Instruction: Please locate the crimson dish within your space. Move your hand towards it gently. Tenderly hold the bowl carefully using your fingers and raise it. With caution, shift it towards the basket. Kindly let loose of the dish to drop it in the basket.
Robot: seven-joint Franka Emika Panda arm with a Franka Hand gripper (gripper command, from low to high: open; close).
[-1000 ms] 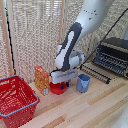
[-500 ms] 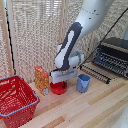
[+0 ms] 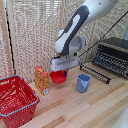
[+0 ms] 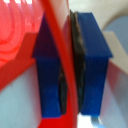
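Observation:
The crimson dish (image 3: pixel 58 77) is a small red bowl hanging just above the wooden table, between an orange box and the blue cup. My hand (image 3: pixel 63 68) is a white gripper, shut on the dish's right rim from above. In the wrist view the two blue fingers (image 4: pixel 93 55) pinch the thin red rim (image 4: pixel 61 40) between them. The basket (image 3: pixel 16 99), red wire mesh with a blue-grey rim, stands at the exterior view's lower left, well apart from the dish.
An orange box (image 3: pixel 41 79) stands upright between the dish and the basket. A blue cup (image 3: pixel 83 83) stands to the exterior view's right of the dish. A toaster oven (image 3: pixel 113 55) with a wire rack (image 3: pixel 98 73) sits at the right. A reed screen backs the table.
My hand has risen with the dish in its grip, so the dish is off the table, and has hardly shifted sideways.

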